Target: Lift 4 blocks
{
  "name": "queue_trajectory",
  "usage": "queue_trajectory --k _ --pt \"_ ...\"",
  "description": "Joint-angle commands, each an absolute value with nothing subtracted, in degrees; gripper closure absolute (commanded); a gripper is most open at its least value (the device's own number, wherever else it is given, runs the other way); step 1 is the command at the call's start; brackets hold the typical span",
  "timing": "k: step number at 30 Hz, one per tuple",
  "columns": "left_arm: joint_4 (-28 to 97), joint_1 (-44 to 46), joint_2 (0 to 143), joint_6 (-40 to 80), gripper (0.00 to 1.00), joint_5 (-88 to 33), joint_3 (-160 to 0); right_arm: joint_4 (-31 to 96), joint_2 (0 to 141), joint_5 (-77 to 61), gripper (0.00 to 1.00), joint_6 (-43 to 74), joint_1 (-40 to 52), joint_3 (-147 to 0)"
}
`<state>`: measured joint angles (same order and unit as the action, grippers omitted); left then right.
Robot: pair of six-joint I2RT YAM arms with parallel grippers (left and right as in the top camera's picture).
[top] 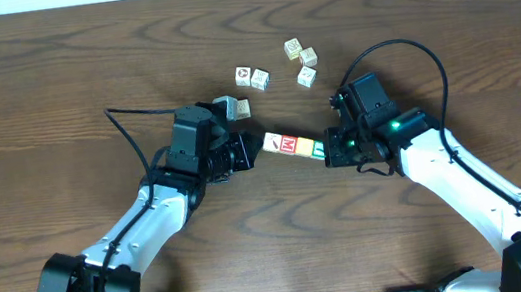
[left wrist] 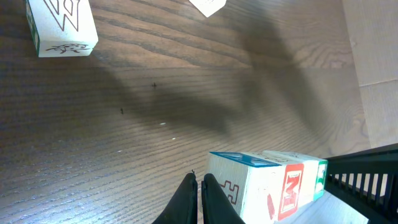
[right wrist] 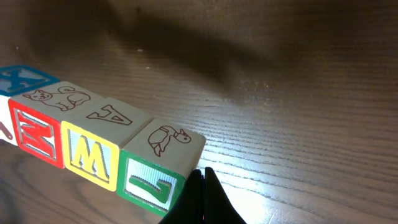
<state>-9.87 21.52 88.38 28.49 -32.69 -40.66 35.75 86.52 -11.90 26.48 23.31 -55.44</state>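
**Overhead.** Blocks [top: 291, 147]: four in a straight row at the middle of the counter [top: 32, 95], lying between the two arms. Left end effector [top: 244, 149]: fingers shut together, tip against the row's left end. Right end effector [top: 328, 148]: likewise shut, tip against the row's right end. Cream cubes [top: 260, 79]: loose cluster behind the row, well apart from it. Lone cube [top: 235, 108]: just beside the left arm. Bare wood lies in front of the row and to both sides.

**Left wrist.** Left end effector [left wrist: 198, 199]: fingers pressed together with nothing between them, tip at the near face of the blocks [left wrist: 267, 186]. The row runs away to the right. Lettered cube [left wrist: 61, 25]: far upper left, with bare wood between it and the row.

**Right wrist.** Right end effector [right wrist: 202, 193]: shut, tip touching the green-faced block [right wrist: 152, 180]. Next along the row are the yellow-faced block [right wrist: 93, 155] and the red-faced block [right wrist: 37, 134]. The row's shadow falls apart from it, so it appears to be clear of the counter. Bare wood to the right.
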Motion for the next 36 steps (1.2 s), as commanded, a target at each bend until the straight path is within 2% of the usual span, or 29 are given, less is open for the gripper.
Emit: queue_trajectory --k 1,36 --pt "-10.2 25.1 87.1 27.9 0.93 -43.5 -42.9 32.7 86.5 -22.5 0.99 25.7 24.9 -58.6" --pt "-10.4 25.1 87.1 27.9 0.93 -43.5 -42.9 30.6 86.5 -22.6 0.99 28.7 24.9 -59.2"
